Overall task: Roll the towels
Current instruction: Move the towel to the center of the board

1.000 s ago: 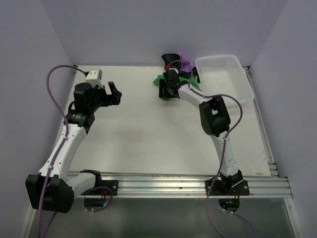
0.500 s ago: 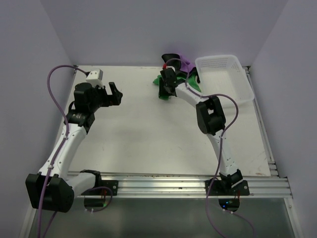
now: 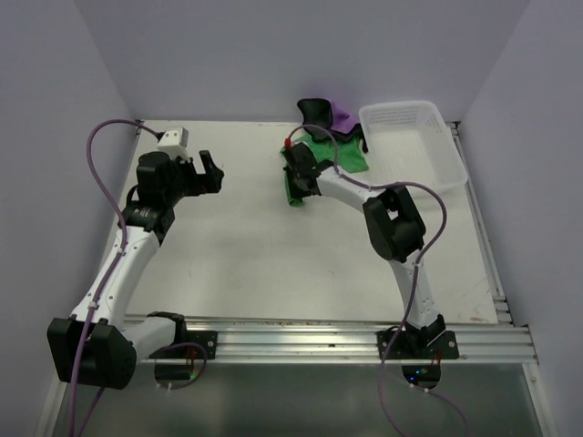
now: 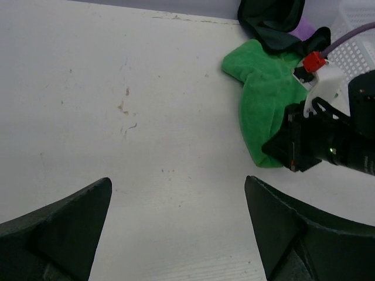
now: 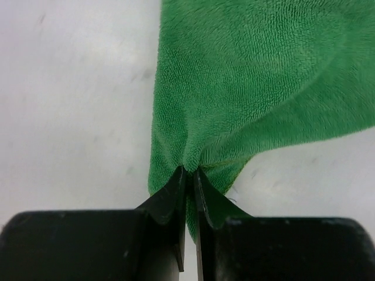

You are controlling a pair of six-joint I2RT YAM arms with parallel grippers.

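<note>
Right wrist view, green towel bunched and pinched between jaws of right gripper

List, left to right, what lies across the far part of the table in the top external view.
left gripper → green towel → white lattice basket
</note>
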